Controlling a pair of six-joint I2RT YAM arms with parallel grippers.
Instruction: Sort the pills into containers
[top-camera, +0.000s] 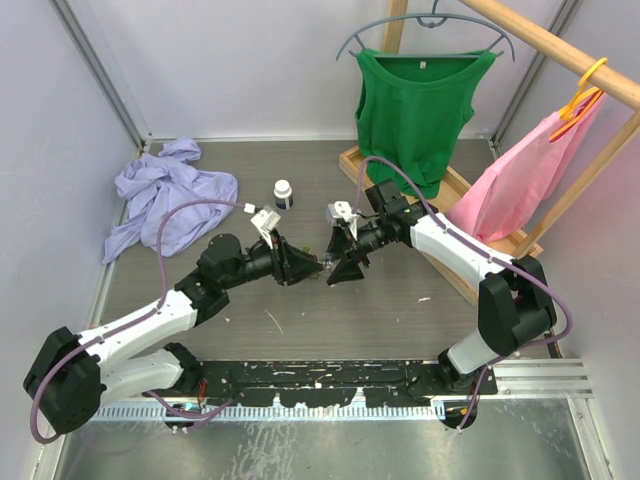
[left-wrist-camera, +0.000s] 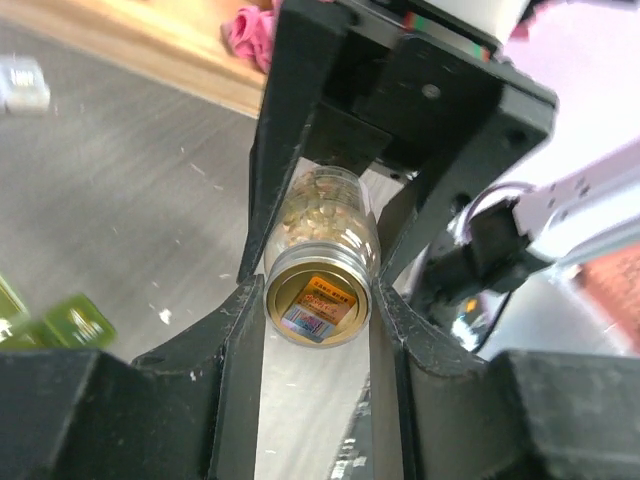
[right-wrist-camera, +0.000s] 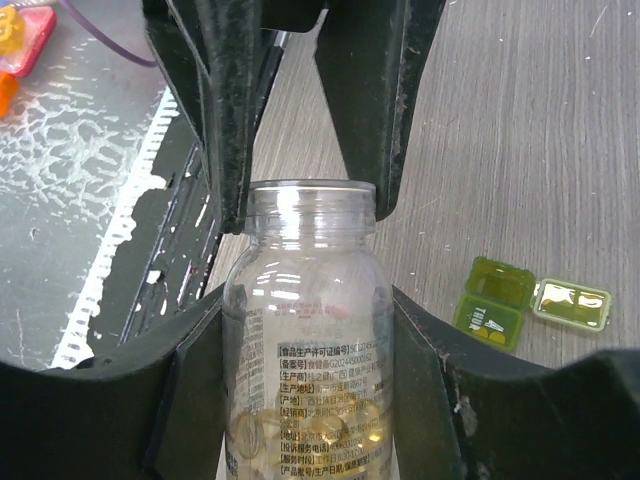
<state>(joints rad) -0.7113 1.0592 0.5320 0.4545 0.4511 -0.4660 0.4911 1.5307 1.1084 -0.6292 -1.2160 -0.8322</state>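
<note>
right gripper: pinching the clear pill bottle round its body, fingers snug on both sides, yellowish pills piled at this end
left gripper: clamped on that same bottle's other end, at the neck, so both arms hold it mid-frame in the top view
olive green pill case: flat on the bench, lower right of the right wrist view, with a paler see-through piece touching its right side
clear pill case: pretty blurry, upper left of the left wrist view, well apart from the green one
small white bottle: upright, behind the grippers
purple cloth: crumpled, back left
wooden rack: back right, green tank top and pink garment on hangers
</note>
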